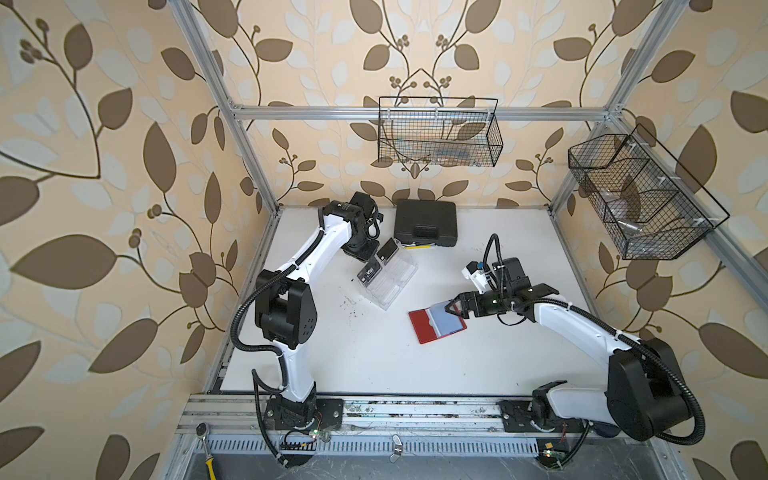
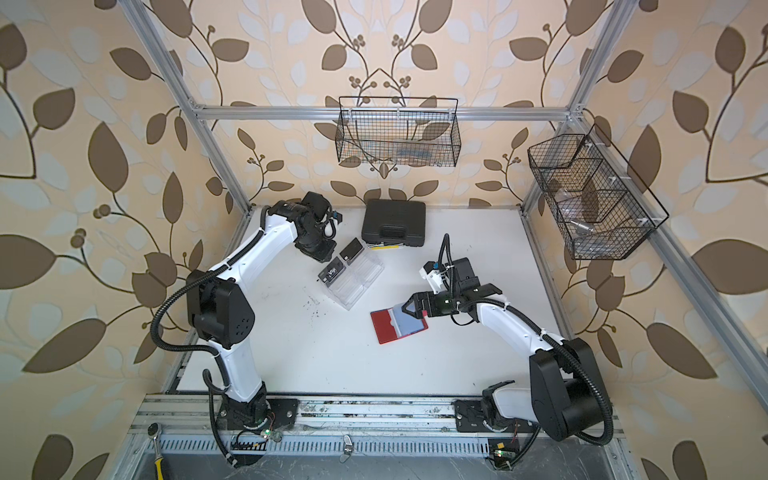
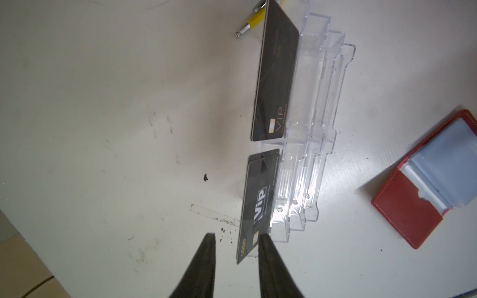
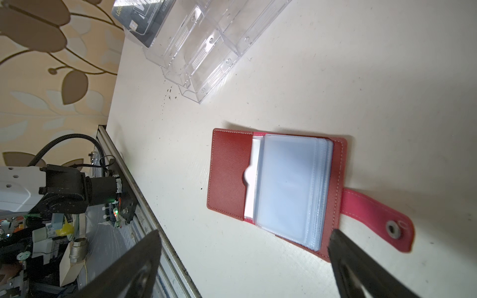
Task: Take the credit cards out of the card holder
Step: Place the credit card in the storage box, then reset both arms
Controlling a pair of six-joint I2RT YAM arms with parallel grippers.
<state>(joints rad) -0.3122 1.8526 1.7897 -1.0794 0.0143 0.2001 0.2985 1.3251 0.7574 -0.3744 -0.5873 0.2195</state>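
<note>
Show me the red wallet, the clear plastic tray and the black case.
Flat red wallet [image 1: 422, 328]: a top view, its red cover.
Clear acrylic compartment tray [image 1: 392, 286]: a top view, an empty compartment.
Black plastic handled case [image 1: 424, 218]: a top view, its lid.

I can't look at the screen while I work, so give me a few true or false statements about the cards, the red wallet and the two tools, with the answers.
1. Two credit cards sit in the clear tray. True.
2. The right tool is clamped on a card. False: its jaws stand wide apart above the card holder, holding nothing.
3. The card holder lies open on the table. True.
4. The black case lies open. False: it is shut, at the table's far edge.
5. The left tool is beside the Vip card, jaws apart. True.
</note>
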